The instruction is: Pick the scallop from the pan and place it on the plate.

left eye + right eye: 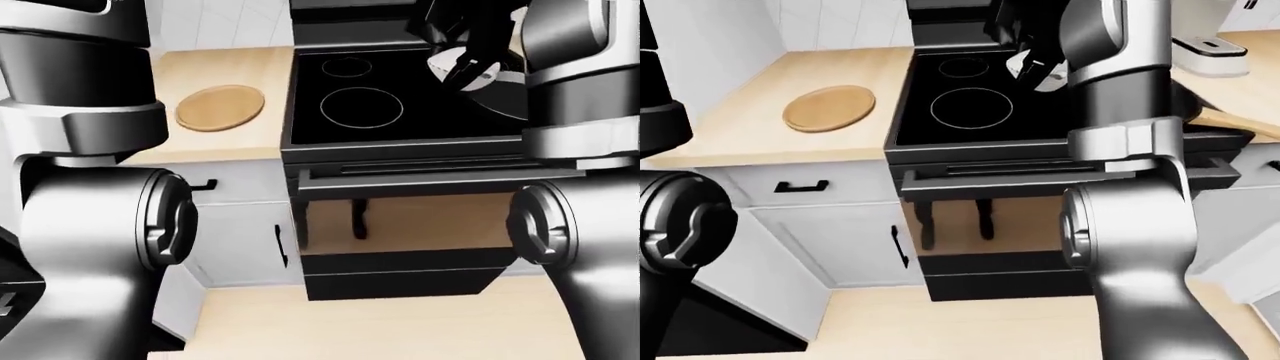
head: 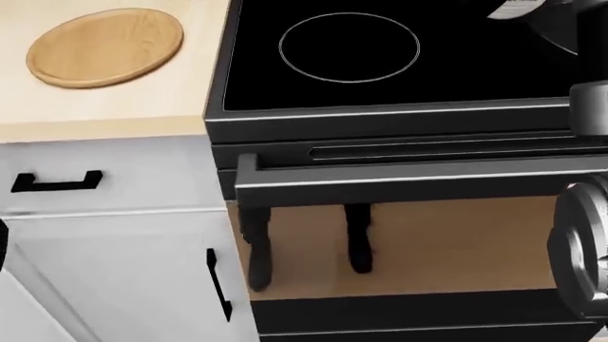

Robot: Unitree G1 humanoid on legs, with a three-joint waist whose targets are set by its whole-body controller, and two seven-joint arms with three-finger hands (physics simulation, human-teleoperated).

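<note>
the right hand (image 1: 462,58) hangs above the black stove (image 1: 400,112), its dark fingers (image 1: 447,34) closed round the pale scallop (image 1: 470,71), just over the pan (image 1: 505,101) at the left-eye view's right. the round wooden plate (image 2: 105,47) lies well apart on the light counter (image 2: 95,107), left of the stove. the left hand is out of sight, only its arm showing.

Matt wooden plate (image 2: 105,46), pale wood-grain counter (image 2: 85,107), glossy black stove (image 2: 399,78), smooth white cabinet (image 2: 105,235)
</note>
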